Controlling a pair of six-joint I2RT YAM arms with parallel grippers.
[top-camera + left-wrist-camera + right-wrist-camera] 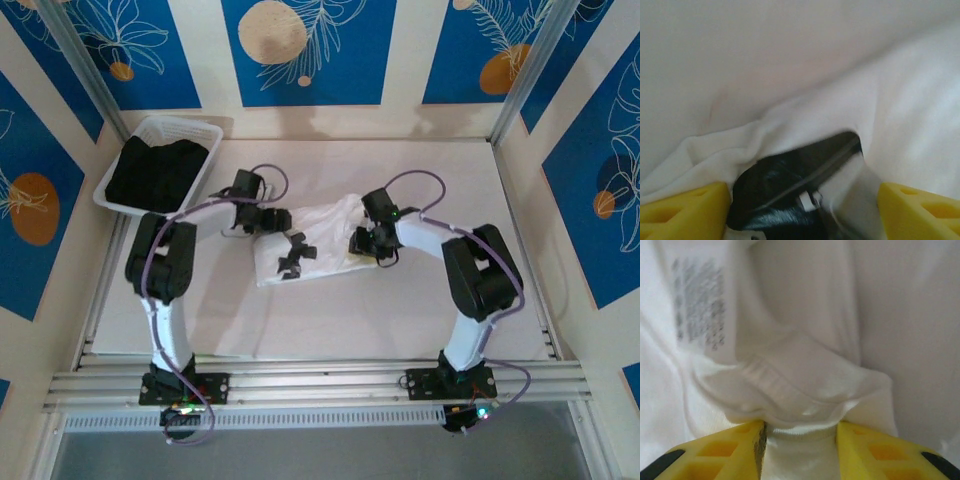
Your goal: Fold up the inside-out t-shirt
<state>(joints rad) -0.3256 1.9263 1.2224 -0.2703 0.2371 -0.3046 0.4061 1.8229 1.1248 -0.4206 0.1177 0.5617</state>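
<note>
At ribbed edge of inside-out t-shirt (322,228), bunched mid-table: right gripper (800,432) jaws part open over fold near care label (697,305). Left gripper (802,202) jaws apart over its left edge. Judgement: grab single layer there, lift slowly, spread flat first.

bright, even light from above; soft shadows on the counter (330,320); both wrist views blurred, washed pale.
</note>
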